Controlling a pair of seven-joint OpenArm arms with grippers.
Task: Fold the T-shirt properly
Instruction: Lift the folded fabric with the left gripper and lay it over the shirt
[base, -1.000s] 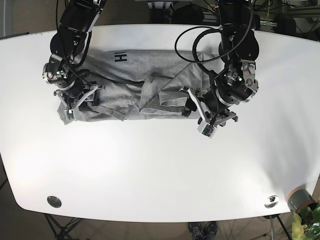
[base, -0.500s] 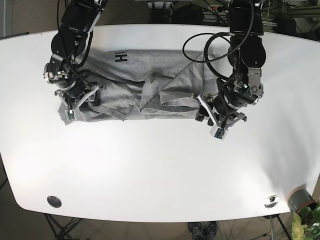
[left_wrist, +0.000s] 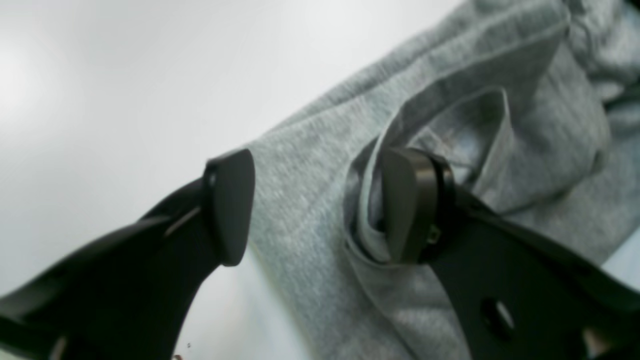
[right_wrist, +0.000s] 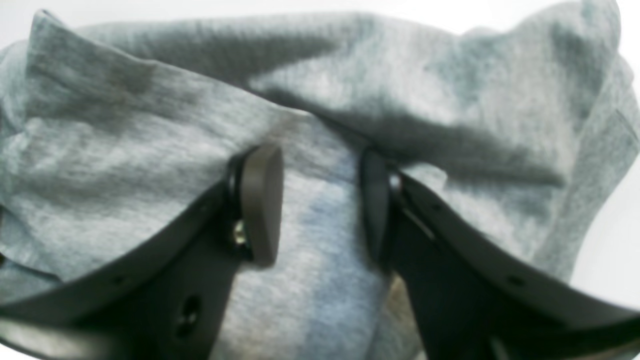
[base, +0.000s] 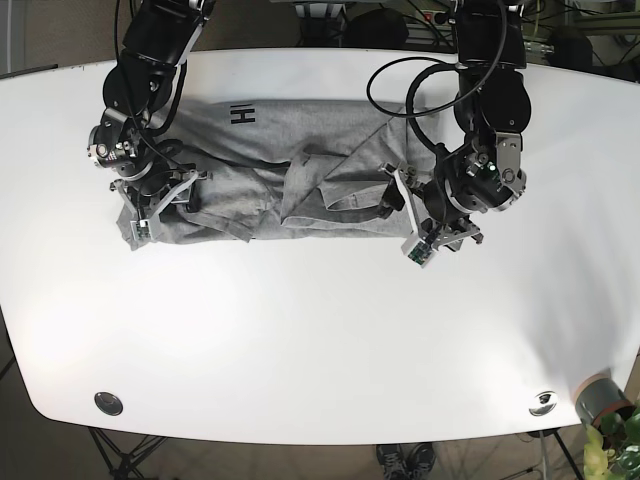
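Base view: our left tool (base: 408, 222) has come down a little at the edge of the T-shirt (base: 290, 170), which lies rumpled across the far half. Its jaws gape over the sleeve hem, both pads still above it. Our right tool (base: 160, 205) straddles cloth, part shut. The left grip looks imminent.

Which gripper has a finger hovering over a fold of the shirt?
The left gripper: one finger hovers over a loop of the T-shirt. The right gripper straddles rumpled cloth.
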